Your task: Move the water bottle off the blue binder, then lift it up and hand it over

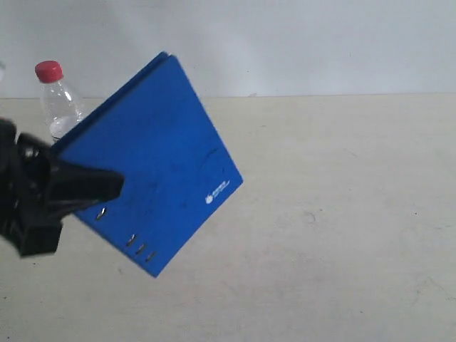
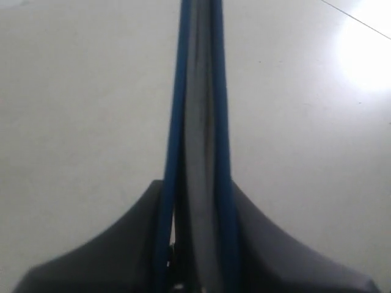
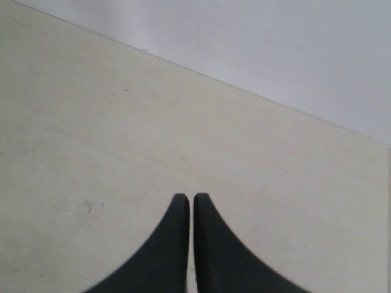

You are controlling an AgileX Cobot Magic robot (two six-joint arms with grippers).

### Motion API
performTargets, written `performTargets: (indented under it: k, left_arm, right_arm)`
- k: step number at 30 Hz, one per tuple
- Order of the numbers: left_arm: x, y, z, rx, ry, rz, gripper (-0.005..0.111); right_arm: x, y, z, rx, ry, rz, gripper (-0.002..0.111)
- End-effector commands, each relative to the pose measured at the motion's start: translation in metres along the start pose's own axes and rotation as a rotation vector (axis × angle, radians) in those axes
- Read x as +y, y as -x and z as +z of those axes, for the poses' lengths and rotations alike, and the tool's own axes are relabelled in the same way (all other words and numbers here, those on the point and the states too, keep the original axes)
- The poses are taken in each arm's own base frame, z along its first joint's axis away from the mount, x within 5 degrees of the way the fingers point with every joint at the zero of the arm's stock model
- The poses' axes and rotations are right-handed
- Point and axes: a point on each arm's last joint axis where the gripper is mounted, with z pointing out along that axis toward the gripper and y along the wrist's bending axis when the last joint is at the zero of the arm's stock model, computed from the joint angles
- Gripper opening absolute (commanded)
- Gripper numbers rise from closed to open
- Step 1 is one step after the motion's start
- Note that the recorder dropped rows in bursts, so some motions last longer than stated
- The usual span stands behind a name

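My left gripper (image 1: 112, 187) is shut on one edge of the blue binder (image 1: 157, 157) and holds it raised and tilted above the table, logo corner pointing right. In the left wrist view the binder (image 2: 176, 122) runs edge-on between the black fingers of the left gripper (image 2: 197, 183). Behind the binder's upper left edge stands the water bottle (image 1: 57, 100), upright, with its red cap and clear shoulder showing and its lower part hidden. The right gripper (image 3: 191, 196) is shut on nothing, over bare table; it is out of the exterior view.
The beige table (image 1: 342, 214) stretches to the right of the binder. A pale wall (image 1: 285, 43) rises behind the table's far edge.
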Motion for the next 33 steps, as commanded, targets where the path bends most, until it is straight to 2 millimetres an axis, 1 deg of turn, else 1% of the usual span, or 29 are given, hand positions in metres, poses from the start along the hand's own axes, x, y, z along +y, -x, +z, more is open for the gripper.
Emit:
performTargets:
  k: [1,3,4,6,7,9,11,13,15,17,19,23,26,33]
  left_arm:
    - [-0.009,-0.03,-0.016,-0.088,0.061,-0.145,0.007]
    - [-0.001,-0.038,-0.021,-0.167,0.175,-0.22,0.007]
    - [0.005,-0.037,-0.023,-0.199,0.242,-0.227,0.007]
    - [0.013,-0.033,-0.026,-0.232,0.33,-0.194,0.007]
    - [0.013,-0.028,-0.025,-0.233,0.332,-0.162,0.007]
    - [0.008,-0.016,-0.021,-0.227,0.259,-0.116,0.007]
    - [0.004,-0.007,-0.013,-0.218,0.164,-0.148,0.007]
    - [0.004,-0.004,-0.004,-0.22,0.116,-0.17,0.007]
    - [0.005,-0.003,0.003,-0.205,0.102,-0.094,0.007]
    - [0.007,-0.001,0.009,-0.191,0.093,-0.082,0.007]
    - [0.008,0.003,0.011,-0.191,0.096,-0.064,0.007]
    - [0.009,0.021,0.008,-0.233,0.108,-0.024,0.007]
    - [0.01,0.028,0.008,-0.248,0.11,-0.006,0.007]
    - [0.012,0.027,0.014,-0.226,0.105,-0.014,0.007]
  right_arm:
    - [0.006,-0.008,-0.022,-0.024,-0.104,-0.011,0.0]
    - [0.006,-0.011,-0.022,-0.051,-0.128,0.021,0.0]
    - [0.007,-0.013,-0.021,-0.052,-0.129,0.039,0.0]
    - [0.007,-0.019,-0.015,-0.028,-0.114,0.087,0.0]
    - [0.008,-0.021,-0.013,-0.018,-0.106,0.101,0.0]
    - [0.008,-0.027,-0.006,0.004,-0.094,0.127,0.0]
    - [0.008,-0.032,0.0,0.021,-0.085,0.147,0.0]
    - [0.009,-0.037,0.005,0.041,-0.076,0.168,0.0]
    - [0.009,-0.04,0.007,0.057,-0.067,0.173,0.0]
    - [0.01,-0.041,0.008,0.065,-0.061,0.174,0.0]
    - [0.01,-0.041,0.008,0.065,-0.061,0.174,0.0]
    - [0.01,-0.042,0.007,0.067,-0.063,0.172,0.0]
    - [0.01,-0.042,0.007,0.068,-0.065,0.171,0.0]
    - [0.01,-0.042,0.007,0.069,-0.066,0.166,0.0]
